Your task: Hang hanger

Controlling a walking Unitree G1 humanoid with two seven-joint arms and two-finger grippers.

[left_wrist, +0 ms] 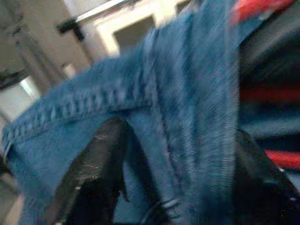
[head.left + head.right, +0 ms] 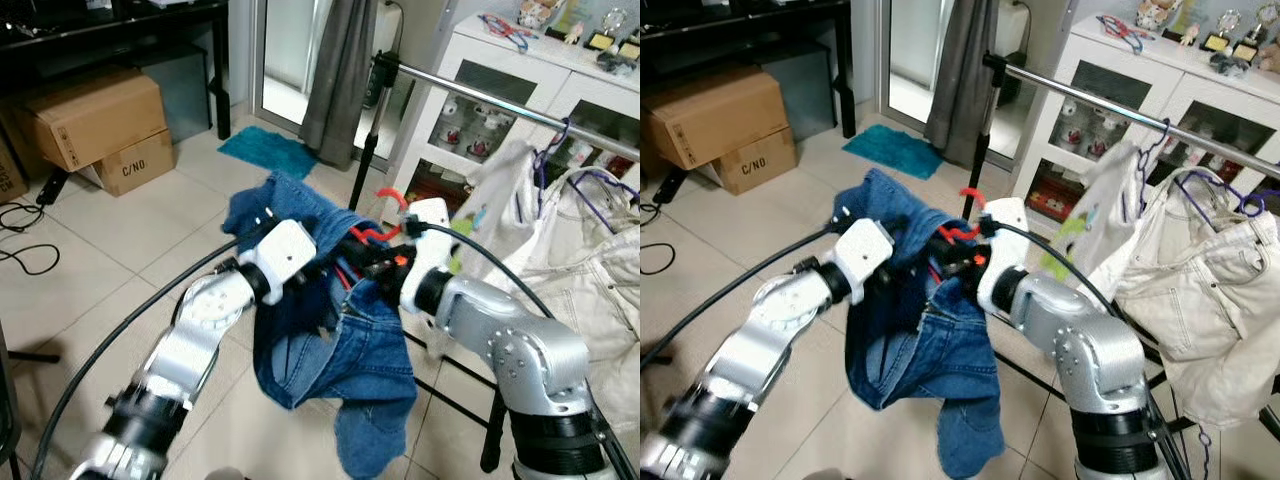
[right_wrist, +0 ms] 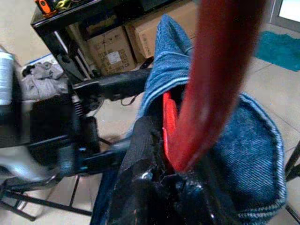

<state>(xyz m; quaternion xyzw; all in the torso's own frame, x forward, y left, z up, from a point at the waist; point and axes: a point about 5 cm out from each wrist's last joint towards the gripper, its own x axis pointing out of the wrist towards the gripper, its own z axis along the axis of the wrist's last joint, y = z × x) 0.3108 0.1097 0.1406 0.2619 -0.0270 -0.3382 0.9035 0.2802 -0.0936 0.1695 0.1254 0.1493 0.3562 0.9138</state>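
Right hand (image 2: pixel 385 262) grips red hanger (image 2: pixel 378 232); hook seemingly up, toward rail (image 2: pixel 505 105).

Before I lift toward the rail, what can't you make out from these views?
- Red hanger: its shoulders are buried in the jeans in the eye views; the right wrist view is blurred.
- Rail: its far end runs off the frame.

Pale floor tiles (image 2: pixel 120 235) ran under a teal mat (image 2: pixel 268 152) beside a grey curtain (image 2: pixel 340 75). Cardboard boxes (image 2: pixel 95 125) sat below a dark desk (image 2: pixel 130 25). A white glass-fronted cabinet (image 2: pixel 500 95) held what seemed small figurines.
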